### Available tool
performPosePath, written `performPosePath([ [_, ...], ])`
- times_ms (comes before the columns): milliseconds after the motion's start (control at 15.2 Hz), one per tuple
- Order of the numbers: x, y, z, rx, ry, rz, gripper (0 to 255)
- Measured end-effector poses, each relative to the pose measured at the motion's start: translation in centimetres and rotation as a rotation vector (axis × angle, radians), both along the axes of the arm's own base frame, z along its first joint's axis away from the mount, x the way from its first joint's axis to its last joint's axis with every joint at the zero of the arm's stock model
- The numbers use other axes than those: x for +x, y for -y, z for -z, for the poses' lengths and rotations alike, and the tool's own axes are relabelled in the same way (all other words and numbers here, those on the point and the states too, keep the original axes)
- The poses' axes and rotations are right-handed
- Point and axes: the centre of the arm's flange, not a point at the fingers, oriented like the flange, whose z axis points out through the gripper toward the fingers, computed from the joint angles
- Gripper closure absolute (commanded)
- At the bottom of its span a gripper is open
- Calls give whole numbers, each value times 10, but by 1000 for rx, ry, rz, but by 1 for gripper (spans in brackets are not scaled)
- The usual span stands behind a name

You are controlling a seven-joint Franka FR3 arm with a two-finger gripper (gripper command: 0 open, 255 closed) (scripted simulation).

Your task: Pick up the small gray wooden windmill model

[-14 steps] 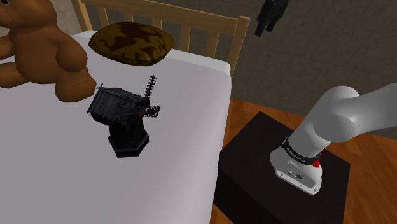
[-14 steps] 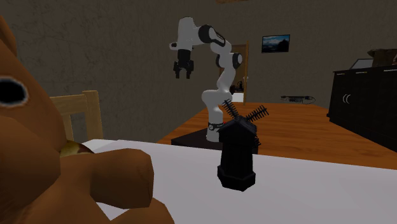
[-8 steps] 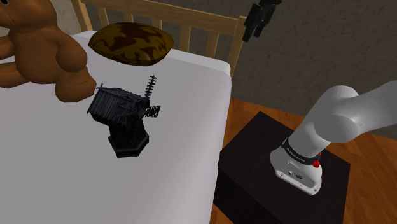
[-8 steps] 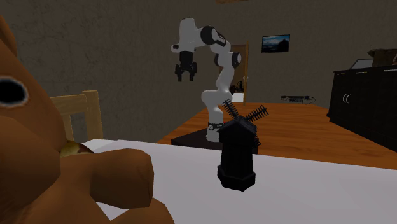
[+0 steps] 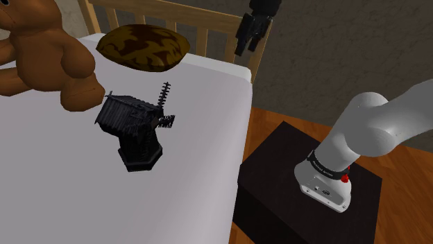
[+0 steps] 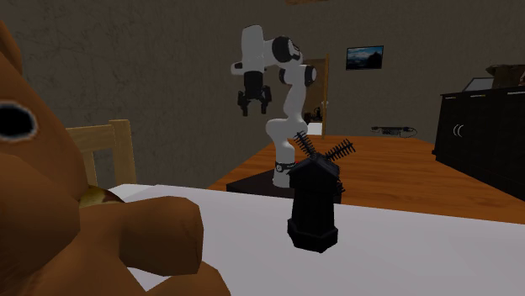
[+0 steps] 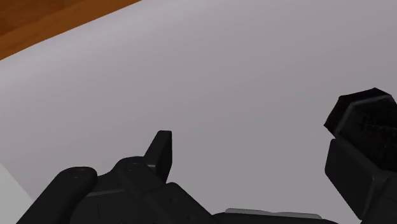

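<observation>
Fingers (image 5: pixel 243 43) closer to the bed, windmill (image 5: pixel 135 129) not yet reached

Since the earlier frames the fingers have shifted toward the shoulder view's left and dropped a little. They now hang in the air in front of the wooden headboard (image 5: pixel 208 31), spread apart and holding nothing, while everything on the bed (image 5: pixel 201 173) has stayed put. There is one dark, near-black windmill, one brown teddy bear (image 5: pixel 41 55), one brown patterned pillow (image 5: pixel 142 47) and one white arm (image 6: pixel 290 92) on its black stand (image 5: pixel 277 180). The windmill stands upright near the middle of the white bed, just beside the bear's paw. It is well apart from the fingers, lower and to their left in the shoulder view.
</observation>
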Motion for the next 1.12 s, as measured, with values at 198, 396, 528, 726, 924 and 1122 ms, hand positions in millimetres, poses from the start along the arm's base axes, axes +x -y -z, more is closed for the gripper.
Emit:
performPosePath([
  [198, 15, -29, 7, 36, 4, -27, 0],
  [396, 21, -60, 14, 71, 8, -55, 0],
  [528, 29, -84, 18, 95, 11, -74, 0],
  [726, 41, -116, 24, 131, 15, -101, 0],
  [924, 49, -146, 29, 167, 19, -129, 0],
  [1122, 55, -180, 33, 202, 23, -156, 0],
])
